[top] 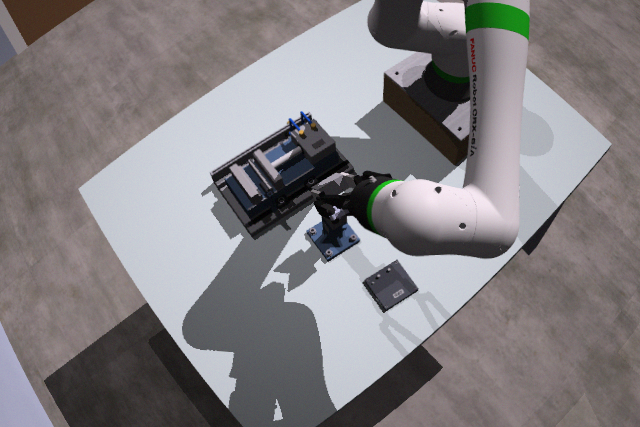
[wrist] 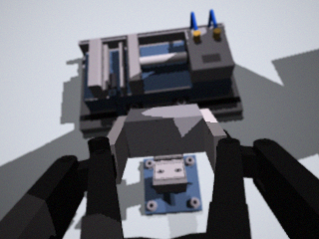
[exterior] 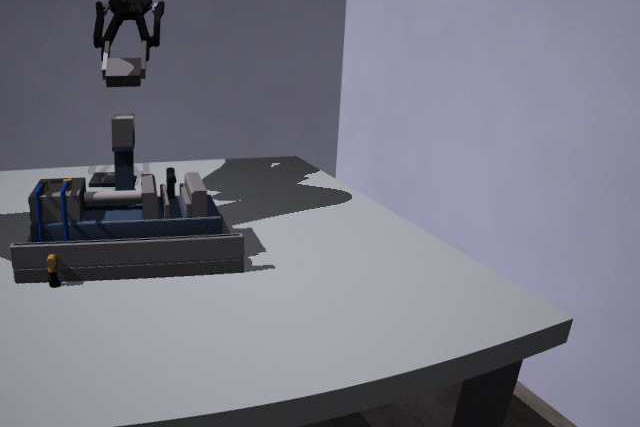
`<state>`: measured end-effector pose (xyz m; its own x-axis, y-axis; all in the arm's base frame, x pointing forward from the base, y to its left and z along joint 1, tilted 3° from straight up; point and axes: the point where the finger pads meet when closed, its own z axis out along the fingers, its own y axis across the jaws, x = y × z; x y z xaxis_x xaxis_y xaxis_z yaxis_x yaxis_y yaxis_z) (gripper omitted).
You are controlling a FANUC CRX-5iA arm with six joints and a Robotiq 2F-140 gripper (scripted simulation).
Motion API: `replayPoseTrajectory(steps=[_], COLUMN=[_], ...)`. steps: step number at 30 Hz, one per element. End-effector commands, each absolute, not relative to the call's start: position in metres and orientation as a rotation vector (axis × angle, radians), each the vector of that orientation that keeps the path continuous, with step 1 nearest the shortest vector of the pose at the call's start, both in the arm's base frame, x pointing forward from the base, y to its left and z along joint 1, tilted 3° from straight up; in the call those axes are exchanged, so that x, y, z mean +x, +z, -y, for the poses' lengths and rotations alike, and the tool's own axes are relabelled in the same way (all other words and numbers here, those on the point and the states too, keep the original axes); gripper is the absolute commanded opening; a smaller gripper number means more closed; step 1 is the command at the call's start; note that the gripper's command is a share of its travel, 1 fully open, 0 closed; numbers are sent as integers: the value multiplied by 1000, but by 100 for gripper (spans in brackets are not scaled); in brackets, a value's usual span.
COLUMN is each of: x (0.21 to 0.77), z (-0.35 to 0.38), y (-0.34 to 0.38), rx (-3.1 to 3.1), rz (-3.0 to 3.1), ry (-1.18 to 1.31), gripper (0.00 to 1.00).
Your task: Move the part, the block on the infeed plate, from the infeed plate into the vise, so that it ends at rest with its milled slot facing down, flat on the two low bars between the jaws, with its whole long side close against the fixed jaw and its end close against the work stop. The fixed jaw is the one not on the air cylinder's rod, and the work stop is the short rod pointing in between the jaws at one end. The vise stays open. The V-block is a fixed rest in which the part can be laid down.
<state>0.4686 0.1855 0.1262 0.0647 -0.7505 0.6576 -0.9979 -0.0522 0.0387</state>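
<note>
My gripper is shut on the part, a grey block, and holds it high in the air above the V-block. In the wrist view the part sits between my fingers, with the V-block on its blue base straight below and the vise beyond it. In the top view my gripper and the part hang over the V-block, beside the vise. The vise jaws stand open. I cannot tell which way the part's slot faces.
The dark infeed plate lies bare near the table's front edge. The air cylinder with blue hoses is at the vise's far end. The robot base stands at the back right. A grey rail runs along the vise.
</note>
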Motion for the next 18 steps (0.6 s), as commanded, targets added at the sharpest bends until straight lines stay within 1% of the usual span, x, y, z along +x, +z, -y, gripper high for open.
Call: replayPoseTrajectory(steps=[1, 18], x=[469, 469], z=[-186, -186], y=[126, 126], rx=[1847, 1828], rz=[1727, 1709], ry=[671, 694], gripper=[0, 0])
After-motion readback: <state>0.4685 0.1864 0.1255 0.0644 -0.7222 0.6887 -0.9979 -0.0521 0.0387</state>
